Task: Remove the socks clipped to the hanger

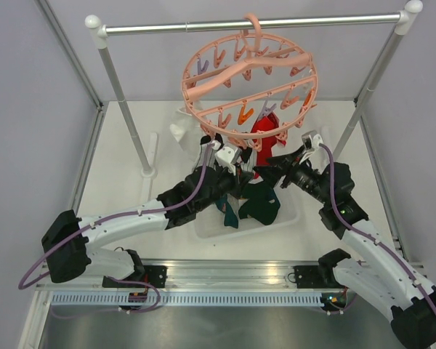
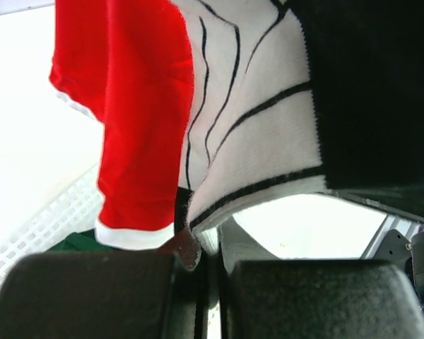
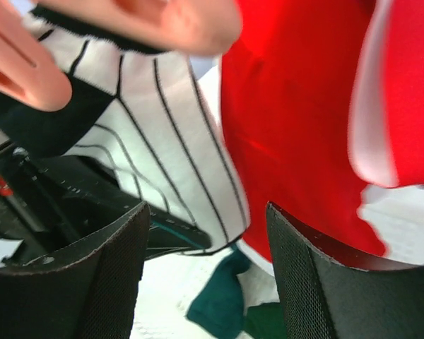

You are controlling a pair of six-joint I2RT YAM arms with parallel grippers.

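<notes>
Finds the left claw pressed fully together just under the hem of the white knit sock with thin black stripes; cannot tell whether nipping a corner of fabric or nothing. Finds the right claw spread wide, holding nothing, its textured black fingers flanking that striped sock and the soft red sock beside it. Places both socks hanging from smooth pink and light purple plastic clips on the round salmon-pink ring hanger, hooked over the silver metal rail; dark teal socks below, over the white perforated plastic tray on the table.

Likely risks:
- closing on two limp, overlapping layers at once
- swinging or unhooking the light hanger with a sideways tug
- stretching the knit instead of springing a stiff clip
</notes>
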